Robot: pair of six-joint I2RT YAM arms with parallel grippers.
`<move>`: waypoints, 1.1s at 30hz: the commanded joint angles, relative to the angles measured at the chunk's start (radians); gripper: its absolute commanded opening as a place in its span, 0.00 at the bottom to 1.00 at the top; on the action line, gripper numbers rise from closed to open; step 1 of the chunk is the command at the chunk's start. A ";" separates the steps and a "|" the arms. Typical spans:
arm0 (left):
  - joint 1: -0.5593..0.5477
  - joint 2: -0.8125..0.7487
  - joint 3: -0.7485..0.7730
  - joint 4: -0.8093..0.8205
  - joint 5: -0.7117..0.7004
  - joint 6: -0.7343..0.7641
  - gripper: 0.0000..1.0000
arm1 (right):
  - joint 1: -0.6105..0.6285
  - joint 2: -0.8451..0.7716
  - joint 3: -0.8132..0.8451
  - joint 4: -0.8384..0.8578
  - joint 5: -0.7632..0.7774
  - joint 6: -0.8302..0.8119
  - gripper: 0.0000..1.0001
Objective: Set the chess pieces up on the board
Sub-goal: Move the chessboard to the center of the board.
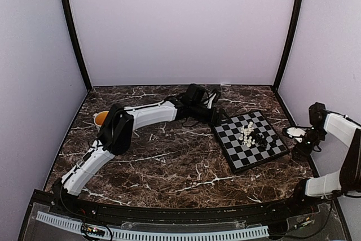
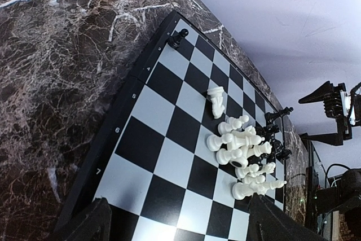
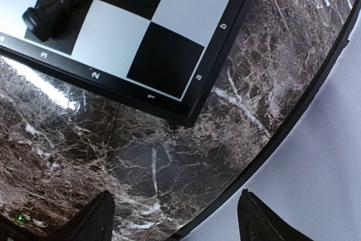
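The board [image 1: 240,156] lies right of centre on the marble table. A heap of white and black chess pieces [image 1: 251,134] lies toppled on its middle. In the left wrist view the board [image 2: 169,134] fills much of the frame, with the white pieces [image 2: 242,150] heaped beside the black ones [image 2: 276,139]. One black pawn [image 2: 178,38] stands alone at the far corner. My left gripper [image 2: 180,229] is open and empty over the board's near edge. My right gripper [image 3: 176,218] is open and empty over bare table just off the board's corner [image 3: 186,105]. A black piece [image 3: 56,7] lies on its side on the board near that corner.
An orange and white mug [image 1: 101,118] stands at the far left behind the left arm's elbow. The table's dark right edge [image 3: 293,134] and the lilac wall are close to the right gripper.
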 commanded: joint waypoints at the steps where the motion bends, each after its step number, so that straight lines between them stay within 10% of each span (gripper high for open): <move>1: 0.010 -0.003 0.036 0.004 0.011 -0.006 0.87 | -0.003 0.023 -0.001 0.075 -0.014 -0.003 0.76; 33: 0.042 0.072 0.064 0.040 -0.006 -0.102 0.85 | 0.045 0.194 -0.004 0.289 -0.024 0.035 0.72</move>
